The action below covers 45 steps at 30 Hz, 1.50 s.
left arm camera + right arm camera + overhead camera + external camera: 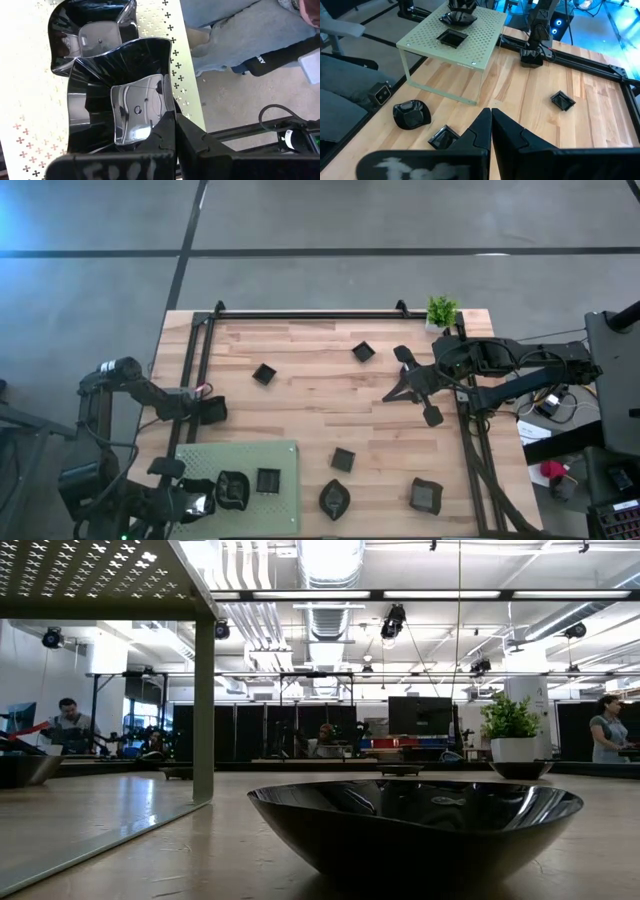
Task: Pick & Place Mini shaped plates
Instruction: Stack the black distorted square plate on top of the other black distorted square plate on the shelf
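Observation:
My left gripper (175, 131) is at the near left, above the raised light green mat (200, 465), and is shut on a wavy-edged black mini shaped plate (120, 100). The same plate (232, 490) lies at the mat's left end. Beside it another wavy-edged black plate sits on the mat, with a square one beyond it. More black plates rest on the wooden table (263, 373) (363, 352) (343, 460) (335, 498) (426, 496). My right gripper (392, 394) hangs shut over the table's right half, holding nothing; in its own view its tips (491, 117) meet. My left gripper pinches the plate's raised rim (167, 107) on one side between its two fingers, coming steeply from above. The plate sits at the mat's surface with its hollow up. I cannot tell whether its base rests on the mat or hangs just clear.
The mat stands on thin legs (406, 70) with open space beneath. A dark metal frame (300, 313) runs along the table's far and side edges. A small potted plant (441, 310) stands at the far right corner. A person's leg (240, 35) shows beyond the near edge.

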Available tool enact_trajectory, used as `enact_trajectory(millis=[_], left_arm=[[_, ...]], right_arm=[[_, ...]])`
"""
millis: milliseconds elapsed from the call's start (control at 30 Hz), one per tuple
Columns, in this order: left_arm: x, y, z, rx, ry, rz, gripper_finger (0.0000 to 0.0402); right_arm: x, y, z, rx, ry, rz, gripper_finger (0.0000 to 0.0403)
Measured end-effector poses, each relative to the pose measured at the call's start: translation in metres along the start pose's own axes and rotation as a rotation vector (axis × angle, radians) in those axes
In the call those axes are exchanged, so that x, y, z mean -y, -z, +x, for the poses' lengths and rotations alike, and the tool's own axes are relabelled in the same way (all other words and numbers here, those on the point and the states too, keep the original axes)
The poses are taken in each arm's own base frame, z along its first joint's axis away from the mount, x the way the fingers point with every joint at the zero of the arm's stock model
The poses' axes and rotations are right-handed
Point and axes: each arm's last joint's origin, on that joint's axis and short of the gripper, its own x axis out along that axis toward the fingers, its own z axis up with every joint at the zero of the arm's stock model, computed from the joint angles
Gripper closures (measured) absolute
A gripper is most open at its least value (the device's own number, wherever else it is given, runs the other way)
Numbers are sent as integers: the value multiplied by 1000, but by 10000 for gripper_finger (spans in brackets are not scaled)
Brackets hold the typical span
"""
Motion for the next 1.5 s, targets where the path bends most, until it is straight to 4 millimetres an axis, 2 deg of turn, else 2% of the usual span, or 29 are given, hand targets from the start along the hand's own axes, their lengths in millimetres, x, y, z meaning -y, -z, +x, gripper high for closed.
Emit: enact_trajectory(millis=[500, 733, 967, 1333, 1500], left_arm=[[0, 0, 0, -3, 1, 0, 401], [0, 0, 0, -2, 0, 1, 401], [0, 0, 0, -2, 0, 1, 401], [0, 0, 0, -2, 0, 1, 401], [0, 0, 0, -3, 1, 2, 401]], right_arm=[[-1, 3, 0, -30, -23, -64, 394], [-9, 5, -1, -5, -273, -56, 394], [-10, 5, -1, -1, -304, -53, 394], [-9, 5, 0, -50, -294, 234, 394], [-9, 5, 0, -55, -293, 268, 394]])
